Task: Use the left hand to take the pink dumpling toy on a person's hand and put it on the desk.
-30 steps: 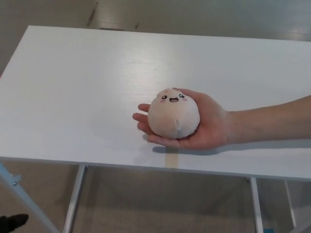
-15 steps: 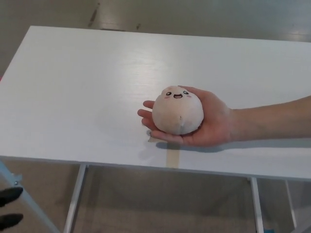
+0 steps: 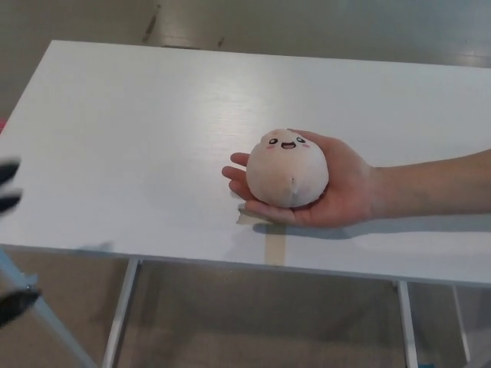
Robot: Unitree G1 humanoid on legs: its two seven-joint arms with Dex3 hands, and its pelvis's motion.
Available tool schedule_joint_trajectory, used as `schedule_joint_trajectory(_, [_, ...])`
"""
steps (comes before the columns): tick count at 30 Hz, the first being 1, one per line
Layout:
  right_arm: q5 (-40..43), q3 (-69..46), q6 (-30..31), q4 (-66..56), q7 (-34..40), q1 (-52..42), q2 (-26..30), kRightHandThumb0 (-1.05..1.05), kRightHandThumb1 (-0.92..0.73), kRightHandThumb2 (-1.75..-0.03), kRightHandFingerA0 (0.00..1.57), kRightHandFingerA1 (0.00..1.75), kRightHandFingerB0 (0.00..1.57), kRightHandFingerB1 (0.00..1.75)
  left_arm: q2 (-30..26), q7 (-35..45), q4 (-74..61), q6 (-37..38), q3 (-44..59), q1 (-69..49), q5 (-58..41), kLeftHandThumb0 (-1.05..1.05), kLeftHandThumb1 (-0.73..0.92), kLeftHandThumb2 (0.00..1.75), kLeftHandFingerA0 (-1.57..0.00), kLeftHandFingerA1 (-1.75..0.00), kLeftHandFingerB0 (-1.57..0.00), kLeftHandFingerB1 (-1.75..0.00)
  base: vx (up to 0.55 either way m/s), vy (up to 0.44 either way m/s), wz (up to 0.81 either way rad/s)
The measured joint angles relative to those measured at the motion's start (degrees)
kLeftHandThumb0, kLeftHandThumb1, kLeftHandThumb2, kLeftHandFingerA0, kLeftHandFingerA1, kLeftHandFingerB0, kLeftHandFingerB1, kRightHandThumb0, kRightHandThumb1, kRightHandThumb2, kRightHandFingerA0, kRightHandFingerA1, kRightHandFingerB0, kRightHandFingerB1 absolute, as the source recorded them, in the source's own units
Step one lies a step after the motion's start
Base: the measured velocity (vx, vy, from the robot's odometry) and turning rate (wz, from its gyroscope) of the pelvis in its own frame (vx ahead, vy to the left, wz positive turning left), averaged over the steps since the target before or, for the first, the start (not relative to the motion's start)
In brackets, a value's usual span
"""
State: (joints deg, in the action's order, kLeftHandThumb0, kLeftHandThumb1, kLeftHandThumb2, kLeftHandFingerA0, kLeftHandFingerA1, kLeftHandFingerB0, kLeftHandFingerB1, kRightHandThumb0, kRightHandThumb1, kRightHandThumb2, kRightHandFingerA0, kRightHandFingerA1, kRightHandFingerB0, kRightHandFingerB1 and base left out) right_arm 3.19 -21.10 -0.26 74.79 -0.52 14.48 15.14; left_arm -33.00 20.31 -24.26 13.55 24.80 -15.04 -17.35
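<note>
Head view gives us only blurred black fingers point(image 3: 8, 184) of our left hand point(image 3: 9, 230) at the counter's point(image 3: 138, 115) left edge; we cannot tell their state. Well apart, the pink dumpling toy point(image 3: 288, 169) sits on the person's hand point(image 3: 337, 192). Nothing is taken yet.

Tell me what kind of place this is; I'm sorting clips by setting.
Probably a lab or office: a plain white desk on a bare floor, with a person's hand offering a dumpling toy.

The robot's left hand point(image 3: 11, 238) shows only as blurred black fingertips at the picture's edge. The person's forearm point(image 3: 433, 192) is bare, with no sleeve showing.
</note>
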Motion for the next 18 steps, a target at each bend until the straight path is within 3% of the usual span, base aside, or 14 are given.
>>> schedule_joint_trajectory(3, [0.0, 0.0, 0.0, 0.0, 0.0, 0.0, 0.0, -0.20, -0.64, -0.59, 0.58, 0.44, 0.58, 0.46, -2.7, 0.0, -4.2, -1.6, -0.7, 6.0, -1.6, -0.62, 0.46, 0.55, -0.26, -0.33, -0.26, -0.29, 0.00, 0.000, 0.00])
schedule_joint_trajectory(4, [0.0, 0.0, 0.0, 0.0, 0.0, 0.0, 0.0, -0.20, -0.64, -0.59, 0.58, 0.44, 0.55, 0.44, -3.6, 0.0, -5.2, -2.2, -1.2, 8.5, -1.9, -0.29, 0.20, 0.83, -0.10, -0.52, -0.10, -0.50, 0.00, 0.000, 0.00])
schedule_joint_trajectory(5, [0.0, 0.0, 0.0, 0.0, -0.1, 0.1, -0.1, -0.20, -0.64, -0.59, 0.57, 0.44, 0.55, 0.44, -5.1, 0.0, -6.8, -3.7, -2.4, 13.3, -2.3, -0.29, 0.20, 0.83, -0.10, -0.52, -0.10, -0.50, 0.00, 0.000, 0.00])
schedule_joint_trajectory(12, [0.0, 0.0, 0.0, 0.0, -0.2, 0.0, 0.0, -0.20, -0.63, -0.58, 0.58, 0.44, 0.57, 0.45, -6.4, 0.0, -6.3, -9.1, -11.0, 29.4, -1.1, -0.28, 0.20, 0.83, -0.10, -0.52, -0.10, -0.50, 0.00, 0.000, 0.01])
schedule_joint_trajectory(13, [0.0, 0.0, 0.0, 0.0, -0.2, 0.0, 0.0, -0.20, -0.63, -0.58, 0.59, 0.44, 0.58, 0.45, -6.5, 0.0, -6.3, -9.2, -11.2, 29.6, -1.1, -0.60, 0.46, 0.55, -0.27, -0.32, -0.25, -0.30, 0.00, 0.000, 0.00])
schedule_joint_trajectory(18, [0.0, 0.1, 0.0, 0.0, -0.2, -0.1, 0.0, -0.21, -0.63, -0.59, 0.59, 0.44, 0.57, 0.45, -4.7, 0.1, 0.2, -13.3, -22.2, 44.3, 3.1, -0.60, 0.47, 0.55, -0.28, -0.32, -0.25, -0.29, 0.00, 0.000, 0.00])
